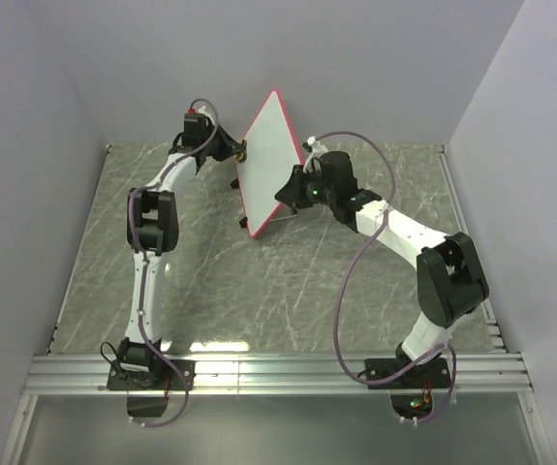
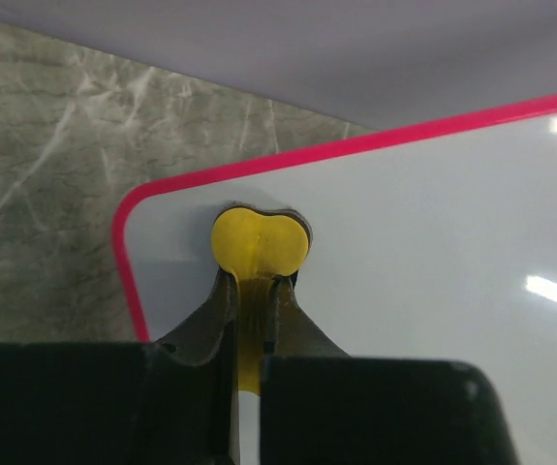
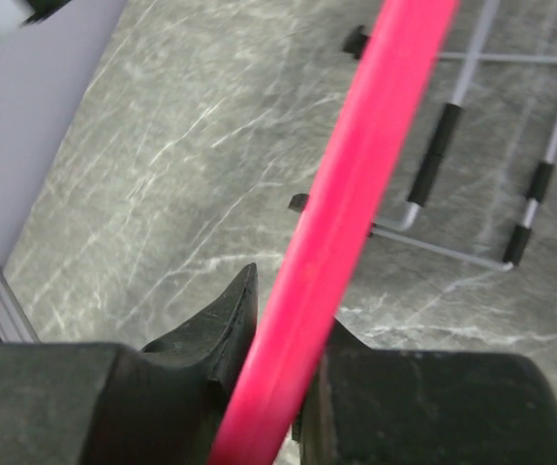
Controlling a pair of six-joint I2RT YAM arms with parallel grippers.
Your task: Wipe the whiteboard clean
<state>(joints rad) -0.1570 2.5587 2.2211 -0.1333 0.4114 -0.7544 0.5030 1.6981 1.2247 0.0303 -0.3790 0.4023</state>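
Observation:
The whiteboard (image 1: 270, 160), white with a red-pink frame, is held tilted on edge above the back middle of the table. Its face shows no scribbles. My right gripper (image 1: 293, 191) is shut on its right edge; in the right wrist view the pink frame (image 3: 355, 194) runs between the fingers (image 3: 234, 320). My left gripper (image 1: 237, 151) is at the board's far left side, shut on a yellow eraser (image 2: 259, 240). The eraser is pressed against the white face (image 2: 433, 252) close to a rounded corner.
A small wire stand (image 3: 481, 145) with black sleeves lies on the grey marble table (image 1: 210, 281) below the board. Walls close the table at the left, back and right. Metal rails (image 1: 278, 373) run along the near edge.

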